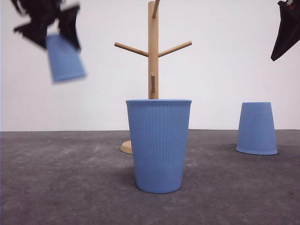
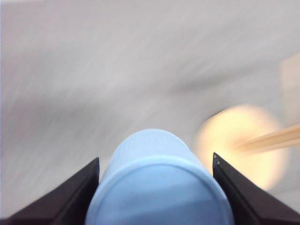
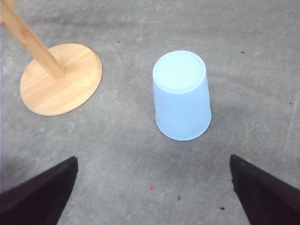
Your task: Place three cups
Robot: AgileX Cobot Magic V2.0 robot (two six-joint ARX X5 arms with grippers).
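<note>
Left gripper [image 1: 47, 28] pinching inverted cup [image 1: 64, 58], at 10 o'clock from rack [image 1: 153, 51]. Carry level; seat over peg. Right gripper [image 3: 152, 197] spread above second cup [image 3: 182, 96].

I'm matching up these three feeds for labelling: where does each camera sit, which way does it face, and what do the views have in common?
Front view: low near the table, facing forward at the upright cup, wooden rack and white wall; the left gripper, carrying a cup, and the right gripper show at the top corners.
Left wrist view: on the left arm, looking along its jaws at the held cup and the blurred rack base.
Right wrist view: on the right arm, looking down past open jaws at the upside-down cup.
Shared: rack and upside-down cup, front and right wrist.
</note>
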